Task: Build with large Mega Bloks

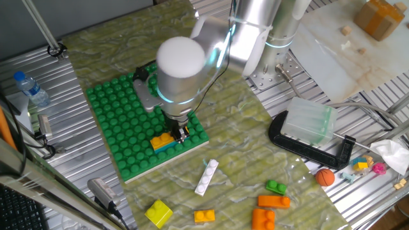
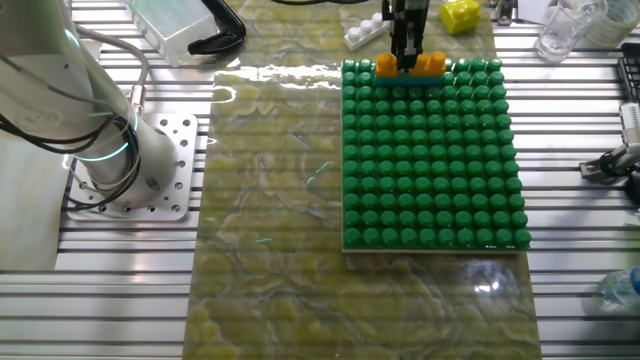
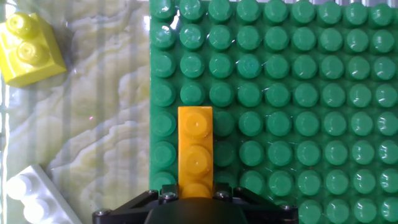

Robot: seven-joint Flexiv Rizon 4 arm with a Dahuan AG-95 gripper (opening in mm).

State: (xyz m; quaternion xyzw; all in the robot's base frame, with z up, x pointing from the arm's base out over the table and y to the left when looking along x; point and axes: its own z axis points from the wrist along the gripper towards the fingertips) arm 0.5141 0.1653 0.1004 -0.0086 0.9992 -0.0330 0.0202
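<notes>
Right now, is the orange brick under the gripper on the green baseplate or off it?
On it. The orange brick lies along the green baseplate edge, the gripper over it; whether it is fully pressed down, cannot tell.

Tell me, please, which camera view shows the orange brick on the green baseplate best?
The hand view: the orange brick fills its centre, studs plain, near the green baseplate edge. One fixed view shows only part of it below the hand; the other fixed view shows it small, split by the fingers.

baseplate (image 3: 298, 93): green, studded | held brick (image 3: 195, 149): orange-yellow over teal brick (image 1: 167, 146) | loose bricks: yellow (image 3: 28, 46), white (image 3: 34, 196), orange (image 1: 273, 202), green (image 1: 276, 187) | mat (image 2: 270, 200): marbled yellow-green | ball (image 1: 325, 176): orange
</notes>
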